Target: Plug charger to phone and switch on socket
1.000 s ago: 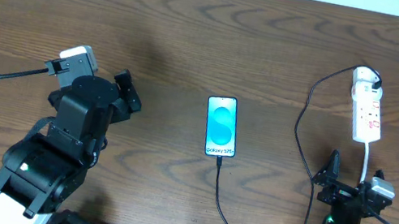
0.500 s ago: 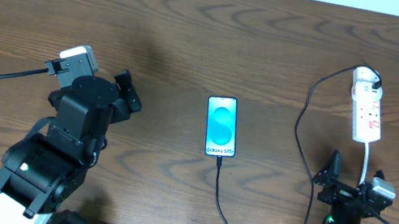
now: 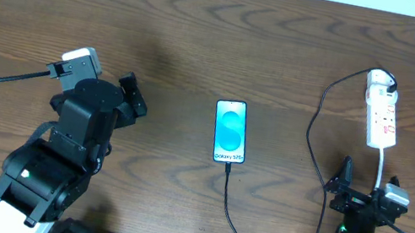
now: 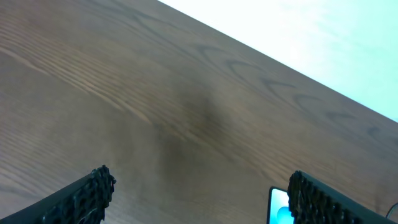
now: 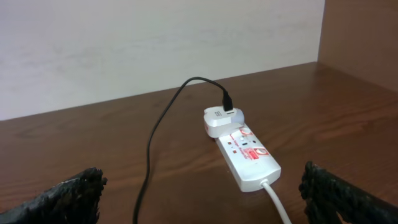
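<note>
Power strip (image 3: 380,117) located at 12 o'clock of right hand (image 3: 367,183), long axis 12–6 | left hand (image 4: 199,186) farther | both released, empty.

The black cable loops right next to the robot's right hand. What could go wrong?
1. Reaching for the socket, the open right fingers could snag the charger cable beside them and tug its tip away from the phone.
2. Pressing on the socket might slide it, since it seems to lie loose on the table.
</note>
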